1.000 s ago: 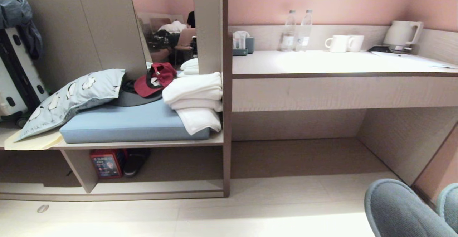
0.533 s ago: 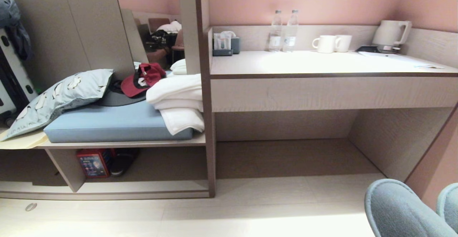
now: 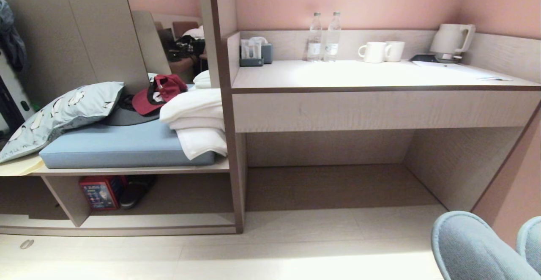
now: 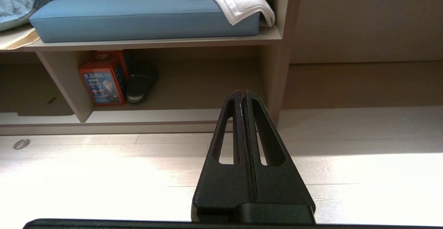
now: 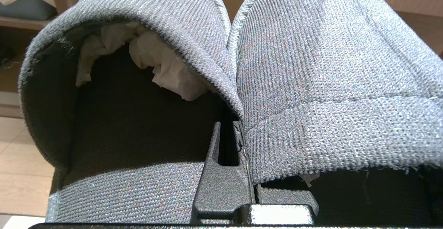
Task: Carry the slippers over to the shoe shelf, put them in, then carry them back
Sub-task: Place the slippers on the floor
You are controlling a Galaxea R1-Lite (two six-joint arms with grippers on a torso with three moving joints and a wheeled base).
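Carry step: right gripper (image 5: 238, 132) is pinched on the slippers (image 5: 277, 66), hanging low at the robot's right, well apart from the shoe shelf (image 3: 127, 223). Which leg, likely outbound. Left gripper (image 4: 242, 94) closed, empty. Next: drive toward the shelf's free base board.
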